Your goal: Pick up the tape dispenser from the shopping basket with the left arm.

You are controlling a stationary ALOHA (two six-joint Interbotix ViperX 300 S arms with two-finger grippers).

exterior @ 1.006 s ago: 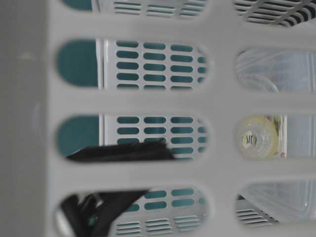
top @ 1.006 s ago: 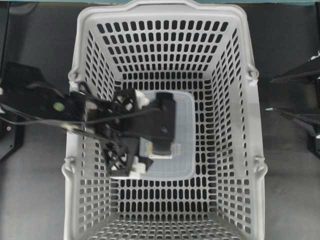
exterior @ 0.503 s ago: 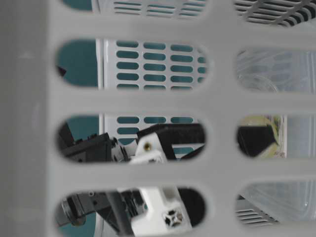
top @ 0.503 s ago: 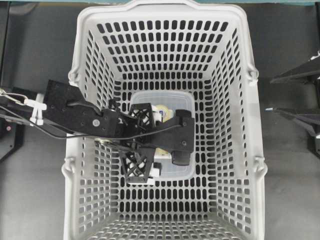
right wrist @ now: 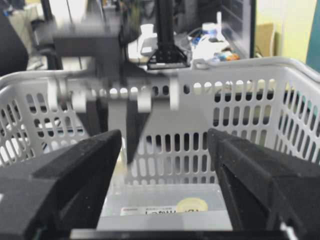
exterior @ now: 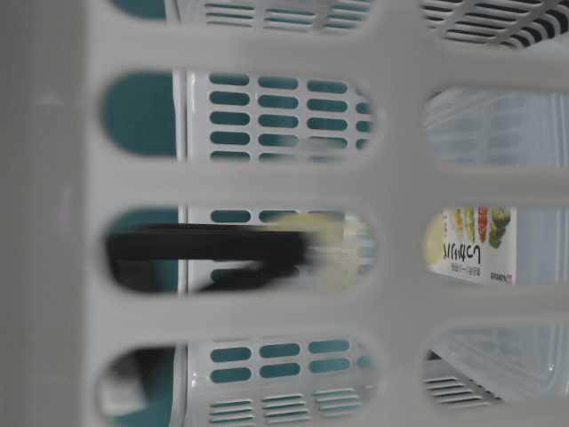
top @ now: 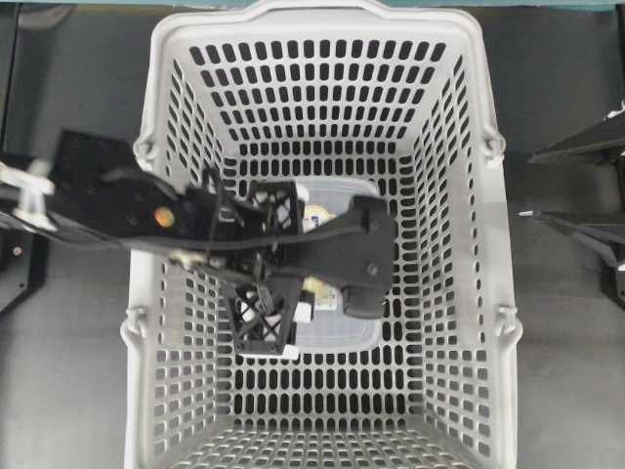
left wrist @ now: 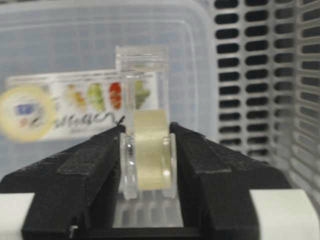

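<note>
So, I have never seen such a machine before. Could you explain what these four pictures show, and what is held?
These are two black robot arms. One picture looks down from above, one looks sideways through the slots of a grey basket, and two come from cameras on the wrists. The left gripper is inside the basket, shut on a small clear tape dispenser. A flat clear box with a label lies on the basket floor. The right gripper is outside, open.

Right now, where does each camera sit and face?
Overhead: above, down into the light-grey slotted plastic shopping basket; black left arm shows.
Table-level: outside the basket wall, sideways through slots; blurred arm.
Left wrist: facing left claw shut on small clear plastic tape dispenser.
Right wrist: outside, facing basket between open right claw.
Both wrists share: flat clear labelled case.
</note>
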